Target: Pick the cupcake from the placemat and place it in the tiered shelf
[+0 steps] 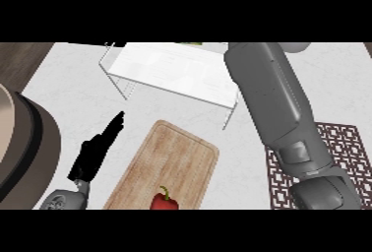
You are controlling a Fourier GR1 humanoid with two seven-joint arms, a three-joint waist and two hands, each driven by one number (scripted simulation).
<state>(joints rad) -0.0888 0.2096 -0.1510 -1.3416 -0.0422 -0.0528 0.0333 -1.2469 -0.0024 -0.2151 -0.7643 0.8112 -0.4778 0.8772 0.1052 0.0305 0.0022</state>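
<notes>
One hand in view: our left hand (98, 150), black, fingers straight and together, holding nothing, lying over the white counter (73, 93) just left of the wooden cutting board (174, 157). A red bell pepper (165, 200) sits at the board's near end. Our right forearm (280, 108) runs up past the dark patterned placemat (341, 147) toward the white wire tiered shelf (178, 71); its hand is out of sight, so we cannot tell its grip. We cannot see the cupcake anywhere.
</notes>
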